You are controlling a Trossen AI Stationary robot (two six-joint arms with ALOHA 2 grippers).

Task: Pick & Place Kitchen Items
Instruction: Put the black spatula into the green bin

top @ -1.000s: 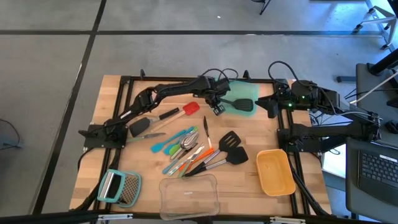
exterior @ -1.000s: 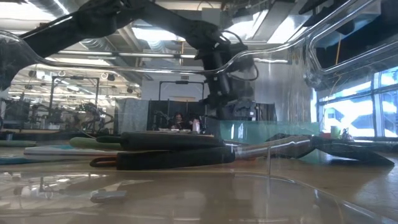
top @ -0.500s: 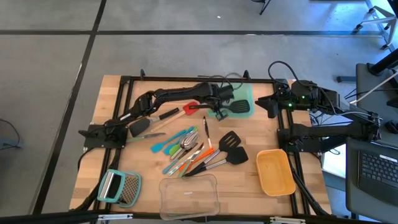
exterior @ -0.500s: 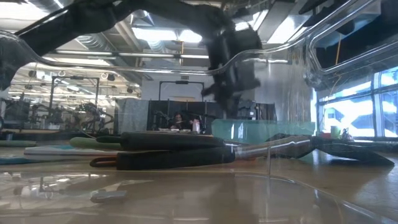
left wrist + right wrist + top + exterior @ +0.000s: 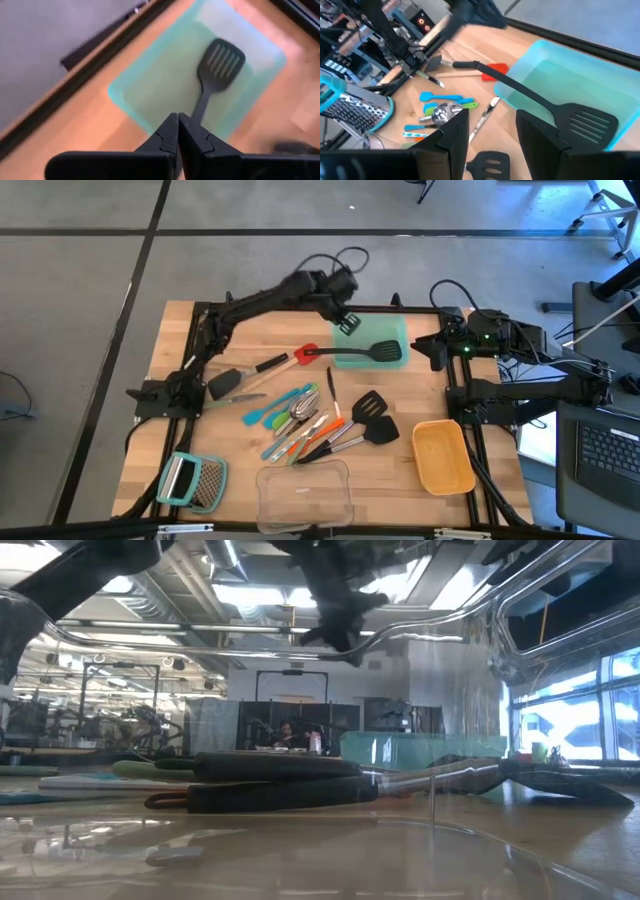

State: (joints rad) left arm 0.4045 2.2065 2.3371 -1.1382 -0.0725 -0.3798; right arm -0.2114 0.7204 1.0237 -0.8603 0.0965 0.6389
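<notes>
Left gripper [image 5: 177,131], fingers pinched together and empty, hangs above the teal bin [image 5: 398,335], where one black spatula [image 5: 372,352] lies below it; the remaining utensils [image 5: 305,415] wait on the table nearby.

Left gripper [image 5: 347,326] raised, jaws together

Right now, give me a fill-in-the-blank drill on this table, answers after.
1. The black spatula lies with its head in the ___ bin.
2. The left gripper is raised over that bin, fingers ___.
3. The yellow bin holds ___.
4. The right gripper, by the table's far right corner, is ___.

Answers: teal; shut; nothing; open
</notes>
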